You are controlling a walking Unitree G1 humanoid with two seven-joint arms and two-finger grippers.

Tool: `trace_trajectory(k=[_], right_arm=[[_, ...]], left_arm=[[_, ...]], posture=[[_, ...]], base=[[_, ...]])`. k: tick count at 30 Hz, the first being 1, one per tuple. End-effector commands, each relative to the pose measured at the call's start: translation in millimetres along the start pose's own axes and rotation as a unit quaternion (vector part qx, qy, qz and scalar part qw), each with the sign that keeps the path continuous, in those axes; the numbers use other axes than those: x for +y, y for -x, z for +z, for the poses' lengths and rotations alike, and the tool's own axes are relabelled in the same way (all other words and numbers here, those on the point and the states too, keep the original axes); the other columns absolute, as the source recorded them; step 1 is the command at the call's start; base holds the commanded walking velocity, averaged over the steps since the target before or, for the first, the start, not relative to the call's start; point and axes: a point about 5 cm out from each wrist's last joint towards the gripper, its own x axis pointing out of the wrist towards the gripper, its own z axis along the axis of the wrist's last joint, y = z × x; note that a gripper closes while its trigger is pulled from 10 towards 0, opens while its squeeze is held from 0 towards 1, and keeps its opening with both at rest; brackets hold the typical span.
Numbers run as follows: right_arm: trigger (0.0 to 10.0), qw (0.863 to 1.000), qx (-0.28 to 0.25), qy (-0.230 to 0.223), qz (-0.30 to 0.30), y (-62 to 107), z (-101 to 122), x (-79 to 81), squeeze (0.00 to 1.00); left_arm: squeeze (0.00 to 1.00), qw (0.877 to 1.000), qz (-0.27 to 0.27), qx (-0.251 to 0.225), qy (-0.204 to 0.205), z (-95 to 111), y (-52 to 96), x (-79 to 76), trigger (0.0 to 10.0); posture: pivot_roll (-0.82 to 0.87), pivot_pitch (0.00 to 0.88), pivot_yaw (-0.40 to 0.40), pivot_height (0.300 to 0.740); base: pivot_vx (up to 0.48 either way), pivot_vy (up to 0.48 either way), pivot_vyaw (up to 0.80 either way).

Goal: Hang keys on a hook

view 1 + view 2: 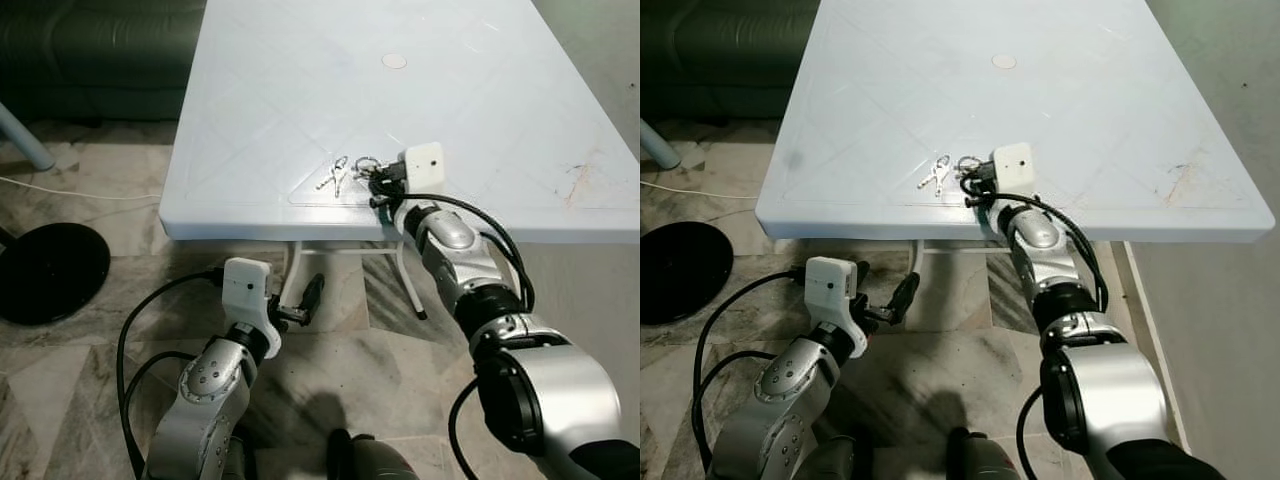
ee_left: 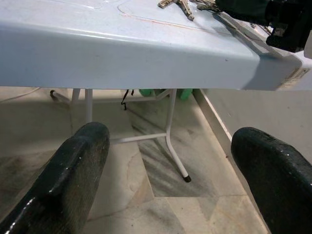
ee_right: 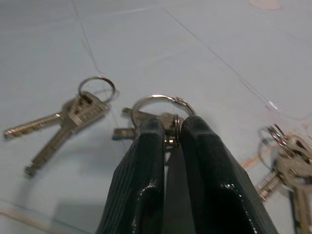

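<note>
Keys (image 3: 66, 119) shiny metal; table (image 1: 300, 90) smooth white plastic; floor (image 1: 90, 330) polished marble.

A pale blue plastic worktop (image 1: 300, 120) stands on thin white metal legs (image 2: 170, 131), its surface moulded with faint diagonal lines and a small round disc (image 1: 394, 61) near its middle. Rusty scuff marks (image 1: 578, 182) stain its right edge. Underneath is a marbled grey-and-cream tile floor (image 1: 90, 340). A dark green sofa (image 1: 90, 50) sits beyond the left corner, with a black round base (image 1: 45, 270) and a thin white cable (image 1: 70, 190) on the floor nearby
</note>
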Motion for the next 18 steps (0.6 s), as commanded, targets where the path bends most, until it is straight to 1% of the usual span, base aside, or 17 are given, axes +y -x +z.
trace_trajectory(k=[1, 4, 5, 6, 8, 9, 10, 11, 12, 13, 14, 15, 16, 17, 18], right_arm=[[10.0, 1.0, 0.0, -0.011, 0.0, -0.4, -0.3, 1.1, 0.0], [10.0, 1.0, -0.002, -0.01, -0.002, -1.3, 0.9, 2.9, 0.0], [9.3, 1.0, -0.004, -0.008, -0.003, -1.4, 1.3, 3.1, 0.0], [8.9, 1.0, -0.004, -0.008, -0.004, -1.5, 1.3, 3.1, 0.0], [8.9, 1.0, -0.004, -0.004, -0.006, -1.4, 1.4, 2.7, 0.0], [6.3, 1.0, -0.003, -0.002, -0.009, -1.4, 1.3, 2.1, 0.0], [4.8, 1.0, 0.0, 0.0, -0.012, -1.3, 0.9, 1.4, 0.0], [4.5, 1.0, -0.002, 0.005, -0.018, -1.0, 0.9, 0.2, 0.0], [4.5, 1.0, -0.002, 0.005, -0.018, -1.0, 0.9, 0.2, 0.0], [2.7, 1.0, -0.002, 0.01, -0.024, -0.8, 1.0, -0.6, 0.0], [2.7, 1.0, -0.001, 0.011, -0.026, -0.8, 0.8, -1.0, 0.0], [1.6, 1.0, -0.002, 0.013, -0.028, -0.7, 0.9, -1.3, 0.0], [1.6, 0.999, -0.004, 0.013, -0.03, -0.6, 1.1, -1.5, 0.0], [1.3, 0.999, -0.004, 0.013, -0.029, -0.6, 1.0, -1.5, 0.0], [1.3, 0.999, -0.003, 0.013, -0.029, -0.6, 0.8, -1.5, 0.0]], left_arm=[[0.0, 1.0, -0.001, -0.003, -0.001, 0.7, 1.5, -2.3, 10.0], [0.0, 1.0, -0.001, -0.003, -0.001, 0.5, 1.7, -2.5, 10.0], [0.0, 1.0, -0.001, -0.003, -0.001, 0.4, 1.8, -2.4, 10.0], [0.0, 1.0, -0.001, -0.003, -0.001, 0.4, 1.9, -2.3, 10.0], [0.0, 1.0, -0.001, -0.003, -0.001, 0.5, 2.1, -2.3, 10.0], [0.0, 1.0, -0.001, -0.003, -0.001, 0.5, 2.1, -2.4, 10.0], [0.0, 1.0, -0.001, -0.003, -0.001, 0.5, 2.2, -2.4, 10.0], [0.0, 1.0, 0.0, -0.003, -0.001, 0.5, 2.3, -2.4, 10.0], [0.0, 1.0, 0.0, -0.003, -0.001, 0.5, 2.3, -2.4, 10.0], [0.0, 1.0, 0.0, -0.002, -0.002, 0.5, 2.3, -2.3, 10.0], [0.0, 1.0, 0.0, -0.002, -0.002, 0.5, 2.2, -2.3, 10.0], [0.0, 1.0, 0.0, -0.002, -0.001, 0.5, 2.2, -2.3, 10.0], [0.0, 1.0, 0.0, -0.002, -0.001, 0.5, 2.3, -2.3, 10.0], [0.0, 1.0, 0.0, -0.002, -0.001, 0.6, 2.2, -2.4, 10.0], [0.0, 1.0, 0.0, -0.003, -0.001, 0.7, 2.2, -2.6, 10.0]], posture=[[0.09, 0.258, -0.09, 0.74], [0.09, 0.257, -0.091, 0.74], [0.09, 0.255, -0.092, 0.74], [0.09, 0.255, -0.092, 0.74], [0.09, 0.256, -0.092, 0.74], [0.09, 0.254, -0.093, 0.74], [0.09, 0.254, -0.093, 0.74], [0.09, 0.255, -0.093, 0.74], [0.09, 0.255, -0.093, 0.74], [0.09, 0.255, -0.093, 0.74], [0.09, 0.255, -0.093, 0.74], [0.09, 0.255, -0.093, 0.74], [0.09, 0.255, -0.093, 0.74], [0.09, 0.257, -0.094, 0.74], [0.09, 0.257, -0.094, 0.74]], base=[[0.0, 0.0, 0.0], [0.0, 0.0, 0.0], [0.0, 0.0, 0.0], [0.0, 0.0, 0.0], [0.0, 0.0, 0.0], [0.0, 0.0, 0.0], [0.0, 0.0, 0.0], [0.0, 0.0, 0.0], [0.0, 0.0, 0.0], [0.0, 0.0, 0.0], [0.0, 0.0, 0.0], [0.0, 0.0, 0.0], [0.0, 0.0, 0.0], [0.0, 0.0, 0.0], [0.0, 0.0, 0.0]])
